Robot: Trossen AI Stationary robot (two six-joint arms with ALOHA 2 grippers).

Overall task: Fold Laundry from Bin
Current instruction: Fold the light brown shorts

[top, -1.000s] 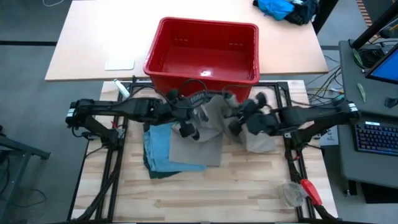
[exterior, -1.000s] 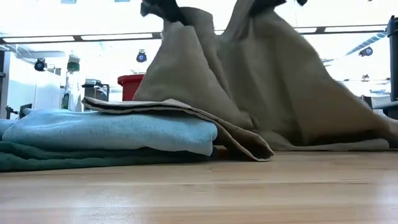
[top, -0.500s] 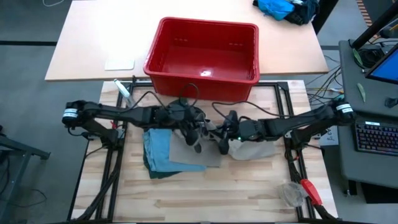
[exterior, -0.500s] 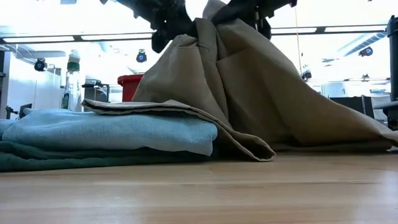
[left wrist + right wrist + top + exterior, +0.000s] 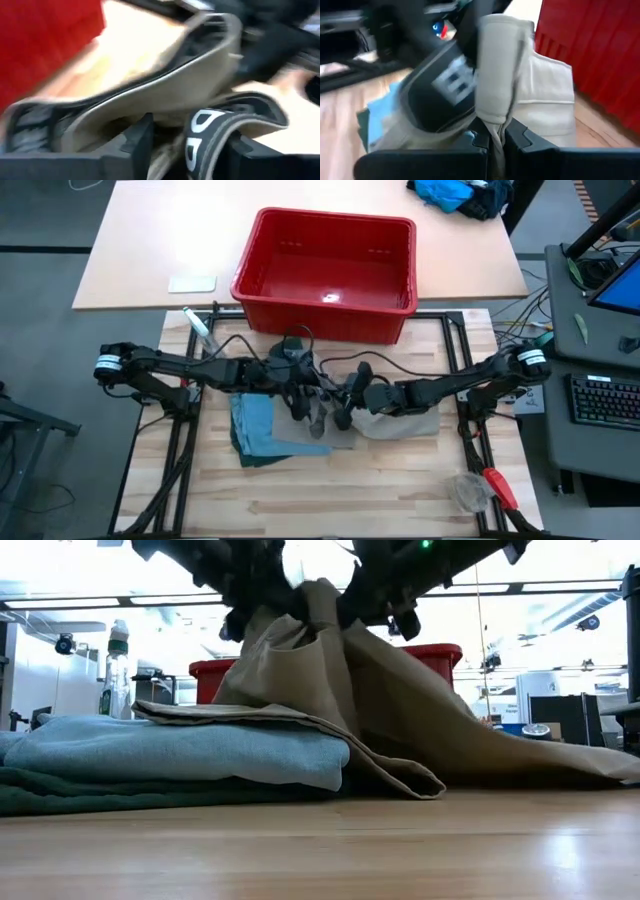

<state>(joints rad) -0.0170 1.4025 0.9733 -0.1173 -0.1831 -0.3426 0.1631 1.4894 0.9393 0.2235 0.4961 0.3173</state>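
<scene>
Laundry: right gripper [image 5: 343, 416] clamps the khaki cloth [image 5: 400, 423] at frame centre; left gripper [image 5: 312, 417], just left of it, touches the same fold, jaw state unclear. Cloth trails right, draping the folded blue trousers [image 5: 255, 420] lower left; red bin [image 5: 326, 302] above, empty

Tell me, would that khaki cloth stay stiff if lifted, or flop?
Probably flop: the khaki cloth hangs in soft folds from where it is pinched. It seems light, draping over the folded blue piece without flattening it. Likely not slippery; its edge rests still on the table.
</scene>
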